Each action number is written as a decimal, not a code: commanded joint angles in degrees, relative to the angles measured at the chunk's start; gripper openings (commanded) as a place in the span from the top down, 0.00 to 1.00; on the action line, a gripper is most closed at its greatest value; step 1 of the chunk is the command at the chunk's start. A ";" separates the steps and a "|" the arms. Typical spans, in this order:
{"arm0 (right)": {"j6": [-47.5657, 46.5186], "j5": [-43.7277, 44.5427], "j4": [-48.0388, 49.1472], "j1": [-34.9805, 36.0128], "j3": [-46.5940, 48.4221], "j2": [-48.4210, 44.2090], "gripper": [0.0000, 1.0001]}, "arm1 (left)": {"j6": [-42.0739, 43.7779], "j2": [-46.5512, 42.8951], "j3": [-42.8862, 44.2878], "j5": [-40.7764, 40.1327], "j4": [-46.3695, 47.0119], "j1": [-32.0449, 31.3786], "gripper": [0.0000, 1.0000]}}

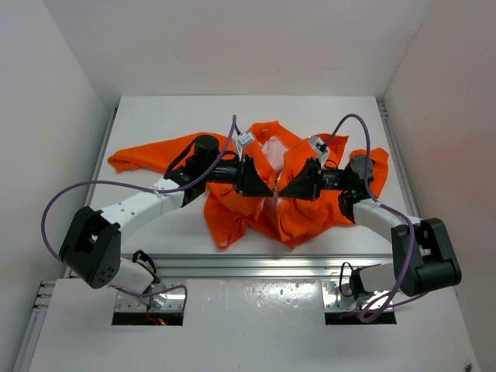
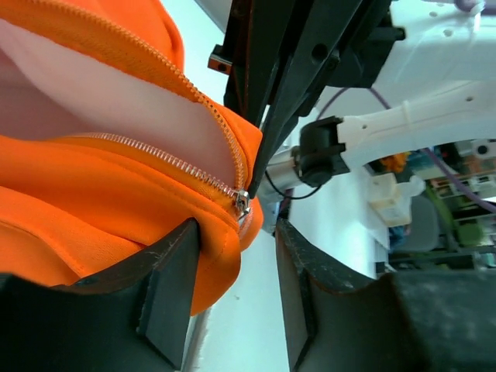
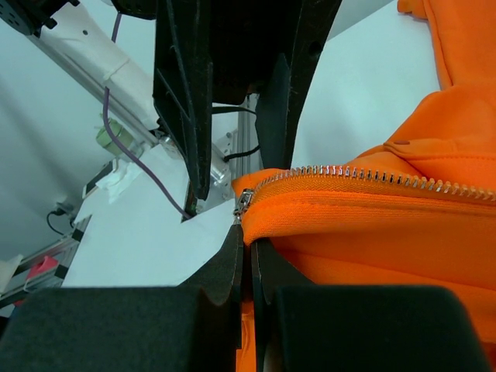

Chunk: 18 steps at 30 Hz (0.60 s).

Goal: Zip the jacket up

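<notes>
Left arm [image 1: 132,208]: base at 7 o'clock, elbow out at 8, forearm angled in toward centre. Left tool [image 1: 262,186] points to 3 o'clock.
Right arm [image 1: 387,221]: base at 5 o'clock, elbow out at 4, forearm angled in toward centre. Right tool [image 1: 288,191] points to 9 o'clock.
Tool tips are nearly nose to nose at centre, just apart.
Left tool: jaws spread. One finger [image 2: 167,298] touches the jacket [image 2: 93,209]; the other stands clear of it.
Right tool: jaws pinched on the jacket edge, fingers [image 3: 225,267] almost meeting.
</notes>
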 commanded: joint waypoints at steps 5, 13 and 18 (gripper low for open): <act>-0.76 0.04 4.96 0.55 0.54 -1.83 1.00 | -6.03 1.01 0.84 5.33 6.89 0.47 0.69; -1.12 -0.22 4.43 0.55 -0.07 -1.93 1.00 | -7.35 0.49 -0.83 6.37 10.40 2.13 0.91; -0.24 0.39 4.95 0.64 0.71 -1.84 1.00 | 2.03 0.49 1.54 5.15 0.66 0.92 1.00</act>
